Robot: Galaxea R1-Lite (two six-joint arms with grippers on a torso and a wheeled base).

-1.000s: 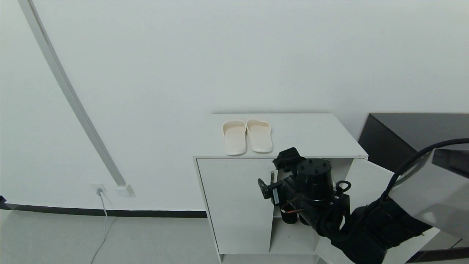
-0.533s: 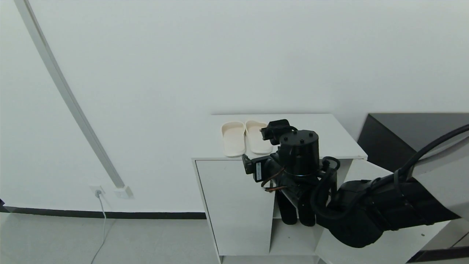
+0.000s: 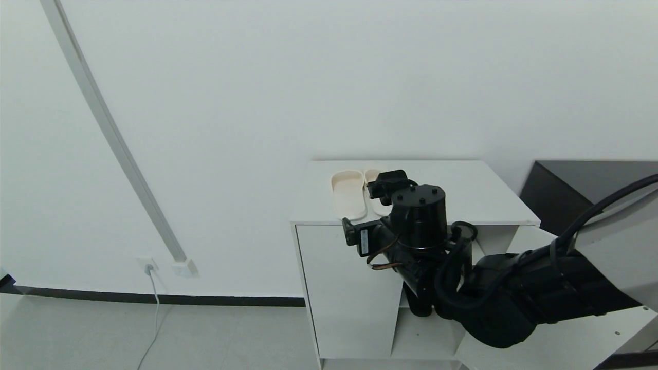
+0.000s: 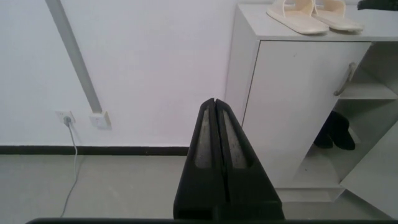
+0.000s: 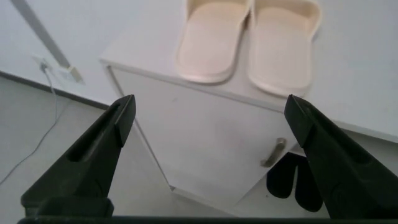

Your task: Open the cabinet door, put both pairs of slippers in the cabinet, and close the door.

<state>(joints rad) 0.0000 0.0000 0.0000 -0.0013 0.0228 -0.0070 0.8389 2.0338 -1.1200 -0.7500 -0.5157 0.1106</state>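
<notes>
A cream pair of slippers point(image 3: 349, 193) lies side by side on top of the white cabinet point(image 3: 473, 192); my right arm hides part of the right-hand one. A black pair of slippers point(image 5: 295, 180) stands on a shelf inside, behind the open right door point(image 3: 576, 334). The left door point(image 3: 349, 288) is closed, with its handle point(image 5: 273, 152) at the inner edge. My right gripper point(image 5: 209, 106) is open and hangs just in front of the cabinet top, facing the cream slippers point(image 5: 214, 37). My left gripper point(image 4: 214, 106) is shut on nothing, low and well back from the cabinet point(image 4: 292, 106).
A dark piece of furniture point(image 3: 591, 180) stands right of the cabinet. A grey conduit point(image 3: 103, 123) runs down the wall to a socket with a cable point(image 3: 149, 268). Bare floor point(image 3: 128, 334) lies left of the cabinet.
My right arm has risen from the cabinet opening to the level of the top, in front of the cream slippers. The head view has shifted, so the cabinet sits further right.
</notes>
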